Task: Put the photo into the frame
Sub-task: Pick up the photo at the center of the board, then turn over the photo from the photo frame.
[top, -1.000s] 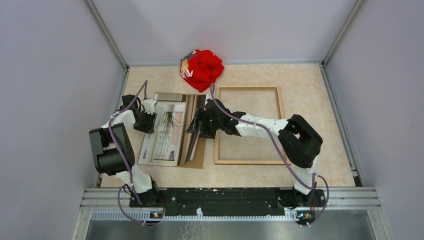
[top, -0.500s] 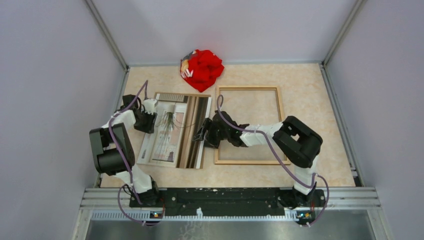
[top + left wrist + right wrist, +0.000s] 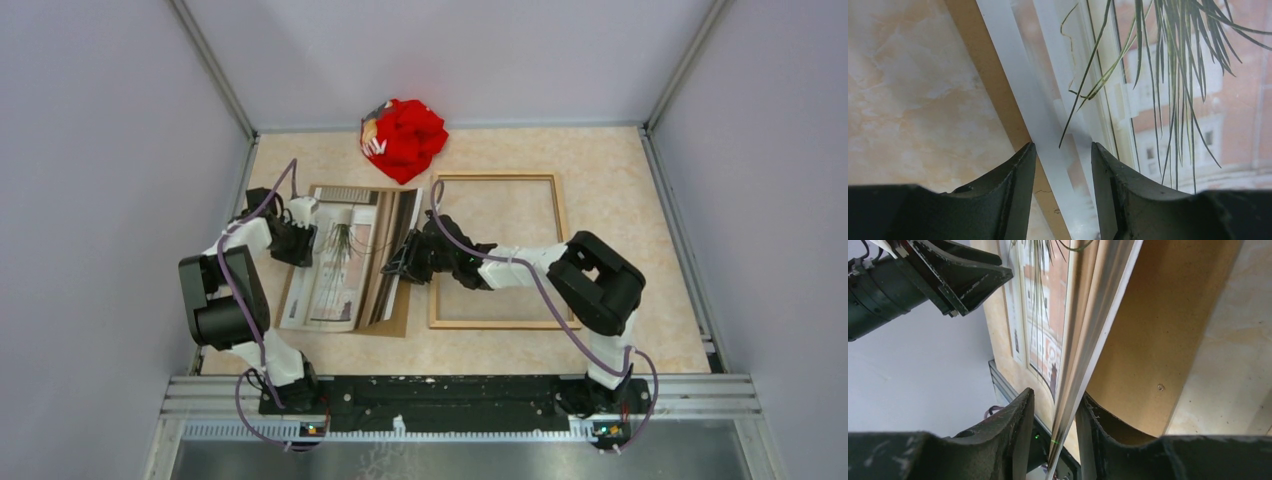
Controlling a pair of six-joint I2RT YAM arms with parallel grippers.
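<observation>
My right pincer (image 3: 1054,440) is closing on the photo's right edge, raised off the backing board (image 3: 1158,340), left pincer (image 3: 1063,170) gaping astride its left border; next I should carry it right, over the frame (image 3: 495,177)

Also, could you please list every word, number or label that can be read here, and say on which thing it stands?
On the red cloth: white print on its left side, too small and blurred to read.
On the photo: a picture only, no words visible.
On the frame: no text visible.
So nothing here can be quoted.
</observation>
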